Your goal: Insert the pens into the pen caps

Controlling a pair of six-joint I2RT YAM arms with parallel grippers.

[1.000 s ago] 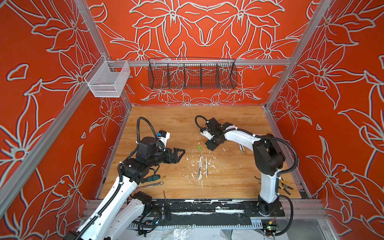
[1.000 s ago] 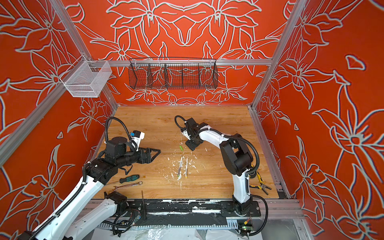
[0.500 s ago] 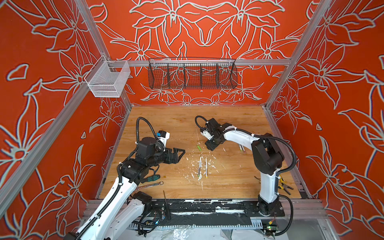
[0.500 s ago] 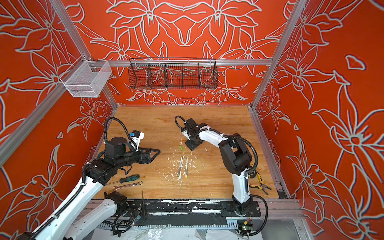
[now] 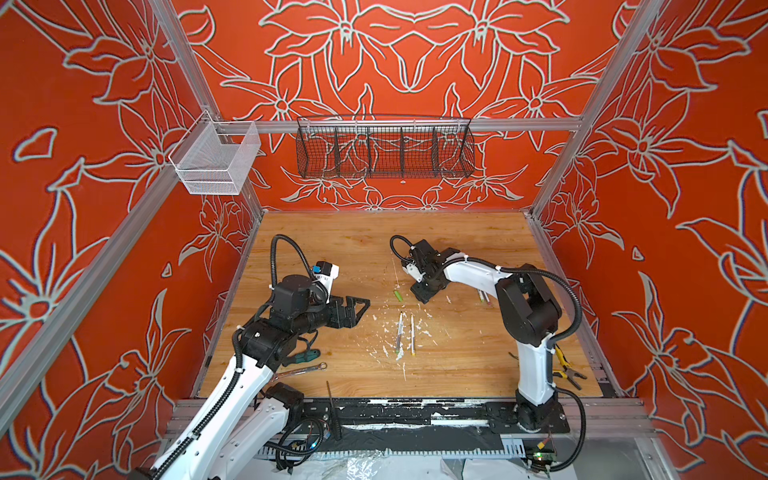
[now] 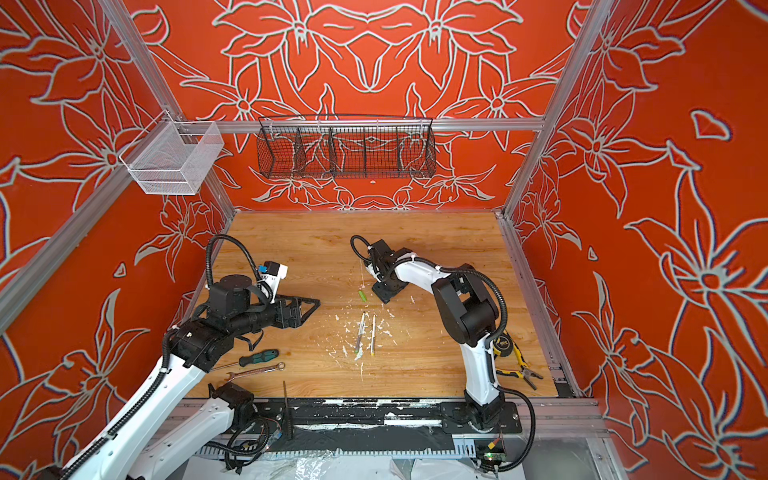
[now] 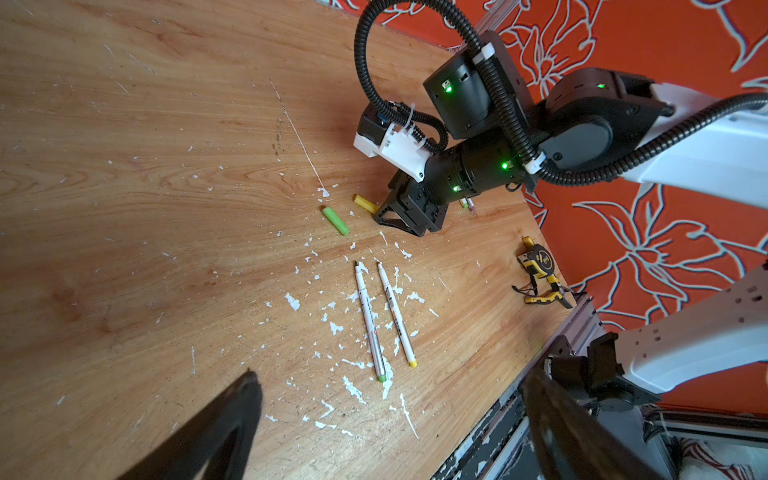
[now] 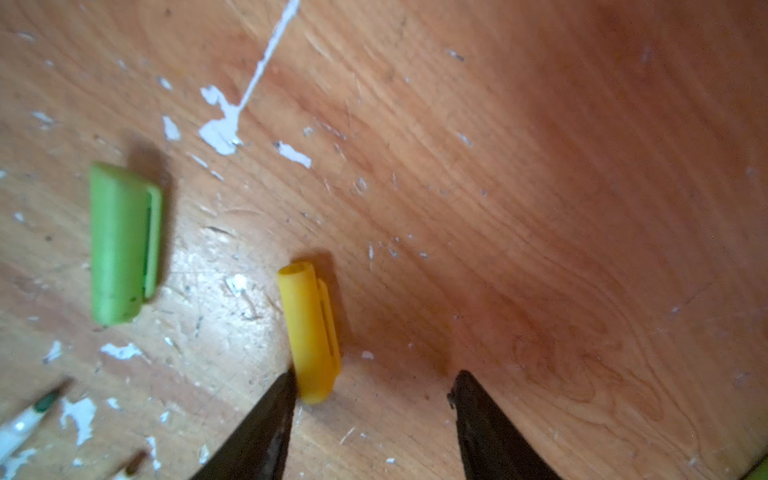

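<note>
Two white pens (image 5: 400,334) (image 5: 412,334) lie side by side mid-table, one green-ended (image 7: 370,322), one yellow-ended (image 7: 397,316). Beyond them lie a green pen cap (image 5: 398,296) (image 8: 120,245) and a yellow pen cap (image 7: 365,203) (image 8: 309,332). My right gripper (image 5: 422,293) (image 8: 374,376) is low over the wood and open. One fingertip (image 8: 282,390) touches the yellow cap's end, and only bare wood lies between the jaws. Two more pens (image 5: 483,297) lie beside the right arm. My left gripper (image 5: 361,307) (image 7: 388,376) hovers wide open left of the pens, holding nothing.
A green-handled screwdriver (image 5: 305,355) and a silver wrench (image 5: 299,371) lie under the left arm. Pliers (image 5: 569,372) and a tape measure (image 7: 538,259) sit at the front right. White flakes litter the wood. A black wire basket (image 5: 384,147) and a white mesh basket (image 5: 216,160) hang on the walls.
</note>
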